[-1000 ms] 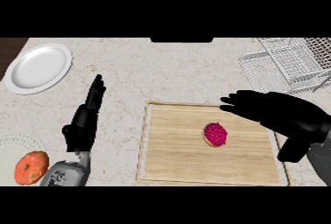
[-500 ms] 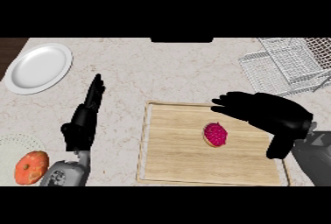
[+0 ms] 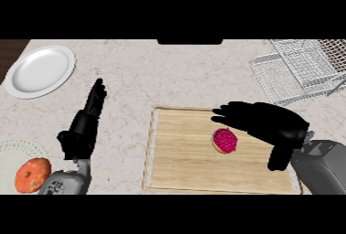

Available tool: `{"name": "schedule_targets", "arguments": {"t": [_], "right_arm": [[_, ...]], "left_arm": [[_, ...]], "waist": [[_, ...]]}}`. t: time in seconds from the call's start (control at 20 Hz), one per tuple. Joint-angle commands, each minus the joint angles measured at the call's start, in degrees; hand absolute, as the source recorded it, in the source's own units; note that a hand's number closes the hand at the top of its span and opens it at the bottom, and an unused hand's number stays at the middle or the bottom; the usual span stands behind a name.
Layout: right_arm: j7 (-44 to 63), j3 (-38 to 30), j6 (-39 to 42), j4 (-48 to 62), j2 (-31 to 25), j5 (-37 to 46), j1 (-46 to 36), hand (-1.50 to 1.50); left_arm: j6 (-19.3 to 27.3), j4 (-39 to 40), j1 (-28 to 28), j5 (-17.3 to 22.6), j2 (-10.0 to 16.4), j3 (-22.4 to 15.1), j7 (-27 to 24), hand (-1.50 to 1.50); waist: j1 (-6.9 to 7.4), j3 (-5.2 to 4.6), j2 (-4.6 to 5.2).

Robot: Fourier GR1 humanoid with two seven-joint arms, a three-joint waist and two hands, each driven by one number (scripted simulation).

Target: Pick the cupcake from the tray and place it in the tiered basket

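Right hand [image 3: 270, 125] close beside pink cupcake [image 3: 225, 140] on wooden tray [image 3: 182, 160]

Pale speckled stone counter [image 3: 169, 73] — dark wooden strip [image 3: 12, 45] at its far-left corner

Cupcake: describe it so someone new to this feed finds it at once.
Start at the pale wooden tray low on the counter, right of centre. Near its middle, beside the open right hand, sits the cupcake. It is the tray's only item, small with a magenta-pink top.
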Motion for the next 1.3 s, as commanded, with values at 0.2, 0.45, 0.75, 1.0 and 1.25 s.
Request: {"name": "schedule_targets", "arguments": {"t": [0.2,0.45,0.75,1.0,1.25], "right_arm": [[2.20,1.69,3.77,0.74,4.94,3.35,-1.42,-1.50],[-0.15,0.69,3.22,2.37,4.77,3.93,-0.88,-1.50],[-6.08,0.82,-3.19,8.29,3.45,6.82,0.12,-1.50],[-7.10,2.15,-7.19,11.69,6.41,9.26,2.46,-1.50],[-4.61,1.83,-6.77,12.46,10.93,10.77,2.18,-1.50]], "left_arm": [[0.27,2.29,-2.31,-2.24,-2.29,-0.13,0.66,0.00],[-3.06,4.74,-2.76,0.54,0.23,4.38,-2.41,0.00],[0.05,-1.39,3.88,-3.60,-4.18,-1.71,-0.92,0.00],[-0.05,-0.34,0.96,-3.66,-4.26,0.27,-0.92,0.00],[-1.12,0.90,0.30,-3.66,-3.86,1.53,-1.09,0.00]], "waist": [[-0.12,-0.01,-0.01],[-0.14,-0.01,0.02],[0.12,0.01,0.01],[0.00,0.01,0.03],[0.03,0.01,0.02]]}}
